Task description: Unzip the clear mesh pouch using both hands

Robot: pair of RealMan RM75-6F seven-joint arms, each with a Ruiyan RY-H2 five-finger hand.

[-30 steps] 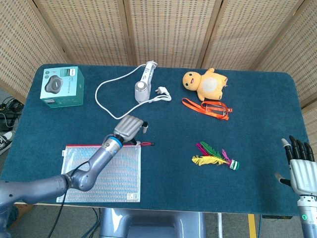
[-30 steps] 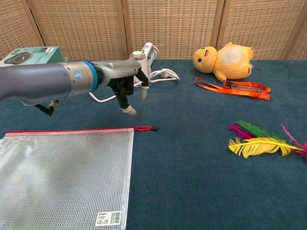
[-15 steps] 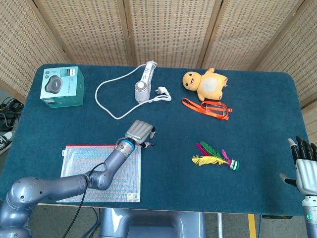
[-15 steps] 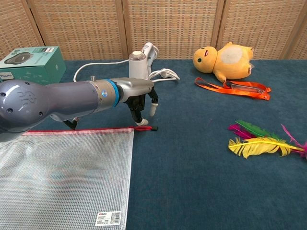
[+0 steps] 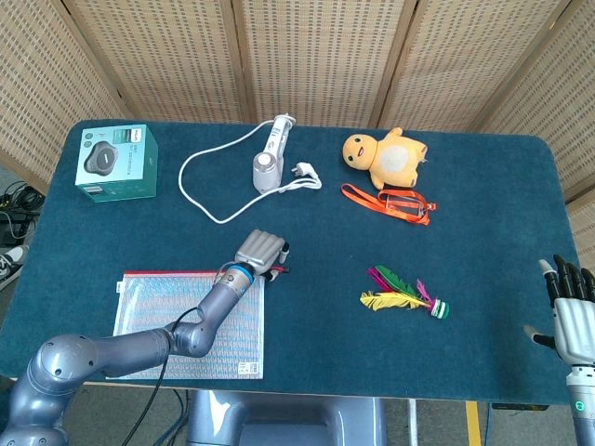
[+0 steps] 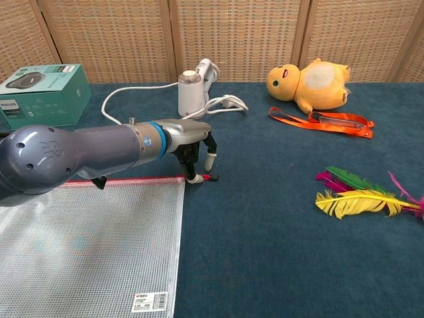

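Observation:
The clear mesh pouch (image 5: 191, 321) (image 6: 86, 245) lies flat at the table's front left, its red zipper (image 6: 119, 179) running along the far edge and closed. The red zipper pull (image 6: 212, 177) sticks out past the pouch's right corner. My left hand (image 5: 260, 251) (image 6: 192, 149) hovers over that corner with fingers curled downward. One fingertip (image 6: 195, 177) rests on the pull, and another stands apart from it, so the pull is not pinched yet. My right hand (image 5: 567, 316) is off the table's front right corner, fingers spread and holding nothing; it shows only in the head view.
A teal box (image 5: 116, 163) stands at the back left. Behind the left hand lies a white appliance (image 5: 270, 158) with its looped cord. A yellow plush (image 5: 386, 158), an orange strap (image 5: 390, 203) and a feather shuttlecock (image 5: 404, 295) lie to the right.
My left hand has moved down and slightly right from above the cloth onto the zipper pull at the pouch's corner. The right hand shifted slightly at the frame's edge.

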